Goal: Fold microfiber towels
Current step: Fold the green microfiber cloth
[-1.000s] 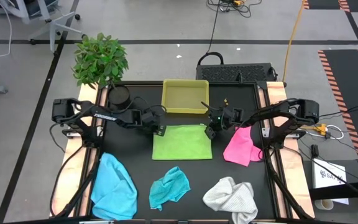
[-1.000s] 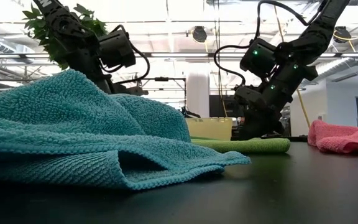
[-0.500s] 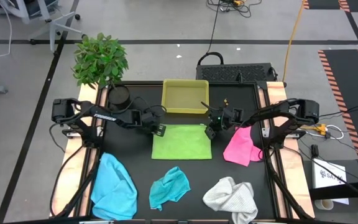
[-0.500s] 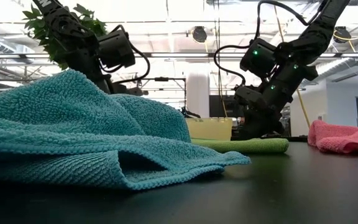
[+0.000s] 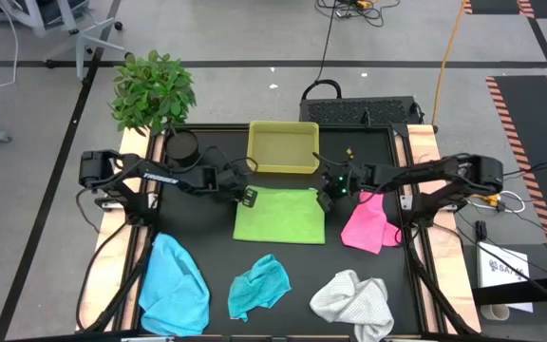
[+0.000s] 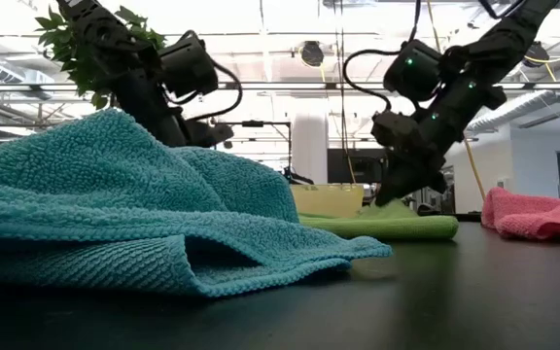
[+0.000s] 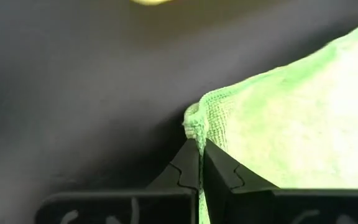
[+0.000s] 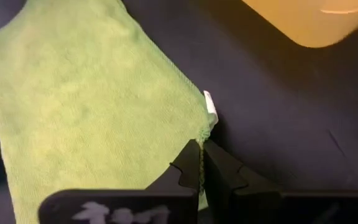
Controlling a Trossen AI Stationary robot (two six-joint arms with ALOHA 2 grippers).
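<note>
A lime green towel [image 5: 278, 217] lies spread at the table's middle, just in front of the yellow-green tray [image 5: 283, 148]. My left gripper [image 5: 248, 197] is shut on its far left corner and my right gripper [image 5: 328, 196] on its far right corner. The pink towel [image 5: 368, 224] lies crumpled at the right. Along the near edge lie the light blue towel [image 5: 175, 285], the teal towel [image 5: 259, 285] and the white towel [image 5: 352, 302], all bunched up. My left gripper [image 7: 199, 152] pinches the green towel's far left corner [image 7: 196, 123] between its two fingers, slanting down from the table's left. The rest of the towel lies on the table. My right gripper [image 8: 202, 149] pinches the far right corner [image 8: 205, 132], beside the white tag [image 8: 211, 106], between its two fingers, slanting down from the right. The corner [image 6: 382, 206] is raised a little; the rest of the towel lies flat.
A potted plant [image 5: 153, 90] and a dark round object [image 5: 181, 147] stand at the far left corner. In the low view the teal towel [image 6: 115, 214] fills the foreground. Bare black table shows between the green towel and the near row of towels.
My left gripper has shut on the green towel's far left corner. My right gripper, still shut on the far right corner, has risen a little and drawn that corner up off the table; the towel's near part has stayed flat.
</note>
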